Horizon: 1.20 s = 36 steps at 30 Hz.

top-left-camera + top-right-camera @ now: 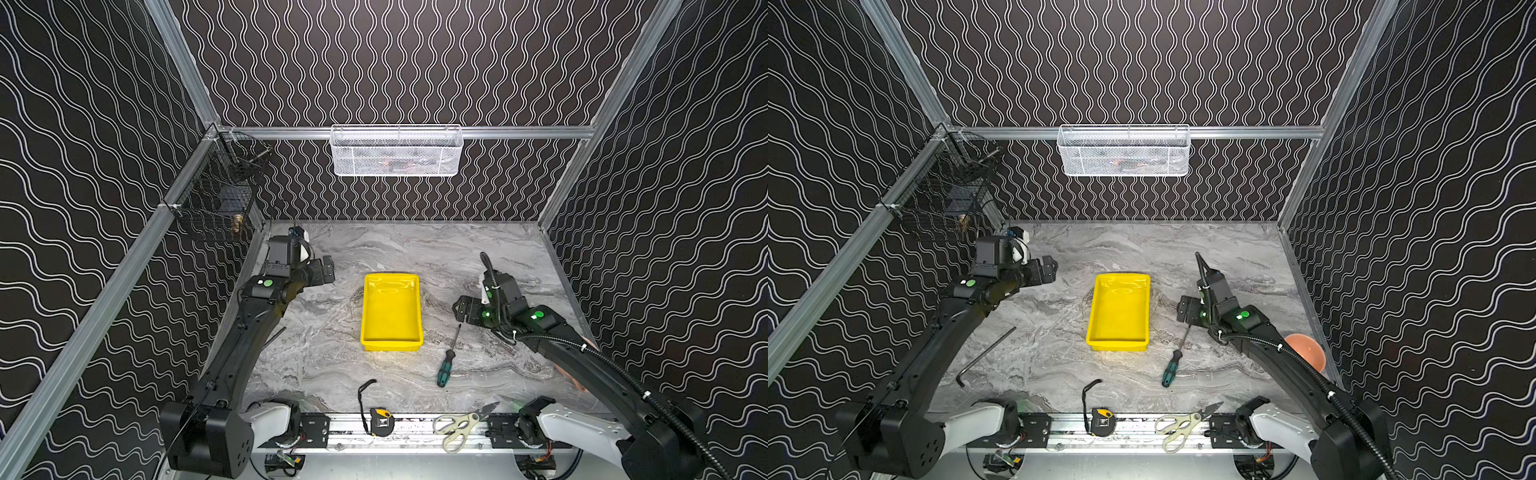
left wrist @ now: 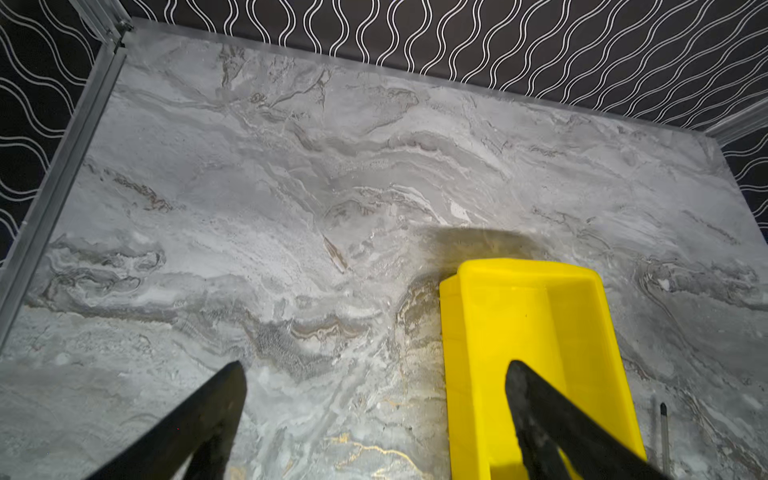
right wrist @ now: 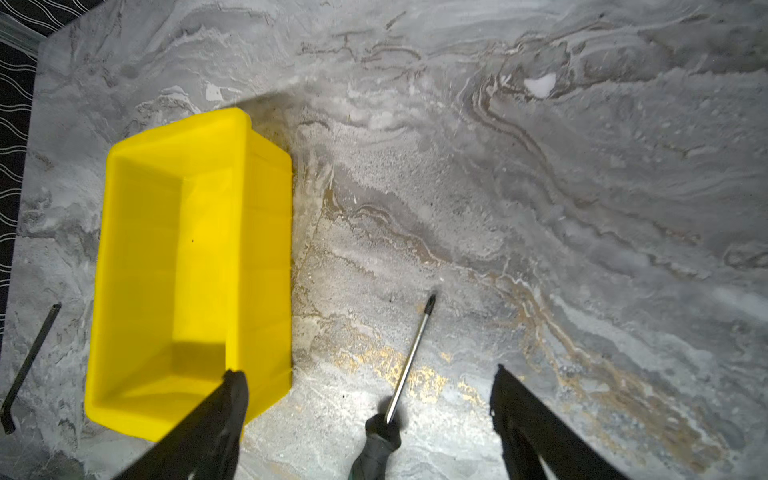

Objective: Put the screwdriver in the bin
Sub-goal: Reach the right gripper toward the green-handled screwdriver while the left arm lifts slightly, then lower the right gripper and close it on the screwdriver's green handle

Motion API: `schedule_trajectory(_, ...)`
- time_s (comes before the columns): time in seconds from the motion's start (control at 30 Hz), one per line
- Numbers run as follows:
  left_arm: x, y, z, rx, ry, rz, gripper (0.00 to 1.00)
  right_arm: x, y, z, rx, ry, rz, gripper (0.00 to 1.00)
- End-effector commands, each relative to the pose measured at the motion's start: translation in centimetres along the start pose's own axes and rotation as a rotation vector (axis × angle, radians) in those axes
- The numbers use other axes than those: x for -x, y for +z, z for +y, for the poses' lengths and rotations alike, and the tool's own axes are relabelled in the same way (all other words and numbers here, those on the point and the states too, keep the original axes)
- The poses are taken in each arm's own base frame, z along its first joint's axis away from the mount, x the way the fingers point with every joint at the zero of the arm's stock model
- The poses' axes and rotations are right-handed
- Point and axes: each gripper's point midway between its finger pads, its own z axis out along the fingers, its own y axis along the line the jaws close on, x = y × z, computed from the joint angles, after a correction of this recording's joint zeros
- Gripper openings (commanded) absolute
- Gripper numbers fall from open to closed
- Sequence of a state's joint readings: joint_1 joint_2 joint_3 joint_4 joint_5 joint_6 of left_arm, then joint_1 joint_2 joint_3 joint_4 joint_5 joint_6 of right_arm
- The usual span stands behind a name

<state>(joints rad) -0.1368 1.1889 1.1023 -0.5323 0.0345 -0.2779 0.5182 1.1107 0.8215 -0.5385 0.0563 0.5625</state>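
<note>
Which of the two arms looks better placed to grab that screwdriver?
The right arm: the right gripper, open, hovers over the screwdriver, which lies on the table beside the bin, on that arm's side. The left gripper, also open, hangs on the bin's other side, farther away.

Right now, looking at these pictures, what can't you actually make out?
- White mesh basket: in both top views the mesh blurs its contents.
- Black wire basket: contents too small and dark.
- Orange round thing: right arm covers part in a top view; ball or bowl unclear.
- Screwdriver: the right wrist view's edge cuts off its handle.
</note>
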Motion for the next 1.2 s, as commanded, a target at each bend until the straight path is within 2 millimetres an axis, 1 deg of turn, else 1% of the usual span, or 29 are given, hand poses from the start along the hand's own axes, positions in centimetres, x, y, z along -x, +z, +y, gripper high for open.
schedule_trajectory(0.0, 0.5, -0.6, 0.5, 0.028, 0.015, -0.037, 0.99, -2.1, 0.3, -0.4, -0.068, 0.068, 0.060, 0.90)
schedule_trajectory(0.17, 0.5, -1.0, 1.2, 0.063, 0.001, -0.046, 0.99, -4.5, 1.0, 0.5, -0.123, 0.064, 0.098, 0.86)
schedule_trajectory(0.33, 0.4, -0.9, 1.3, 0.071, 0.000, -0.037, 0.99, -6.5, 2.1, 0.5, -0.143, 0.080, 0.145, 0.82)
schedule_trajectory(0.4, 0.3, -0.8, 1.2, 0.070, -0.001, -0.033, 0.99, -7.3, 2.5, 0.6, -0.155, 0.076, 0.167, 0.79)
schedule_trajectory(0.53, 0.3, -0.7, 1.4, 0.075, -0.004, -0.030, 0.99, -9.1, 3.3, 0.1, -0.198, 0.071, 0.212, 0.73)
schedule_trajectory(0.63, 0.2, -0.6, 1.3, 0.073, -0.007, -0.024, 0.99, -10.5, 3.7, 0.1, -0.197, 0.076, 0.238, 0.69)
schedule_trajectory(0.7, 0.1, -0.6, 1.3, 0.070, -0.006, -0.022, 0.99, -11.4, 3.8, 0.1, -0.204, 0.082, 0.256, 0.68)
schedule_trajectory(0.8, 0.0, -0.4, 1.3, 0.070, -0.010, -0.017, 0.99, -12.6, 4.1, -0.6, -0.231, 0.084, 0.283, 0.68)
schedule_trajectory(0.93, -0.1, -0.3, 1.4, 0.074, -0.013, -0.010, 0.99, -13.4, 4.6, -0.8, -0.227, 0.095, 0.298, 0.68)
schedule_trajectory(1.17, -0.2, -0.1, 1.4, 0.077, -0.013, -0.004, 0.99, -13.7, 5.4, -0.8, -0.236, 0.084, 0.309, 0.68)
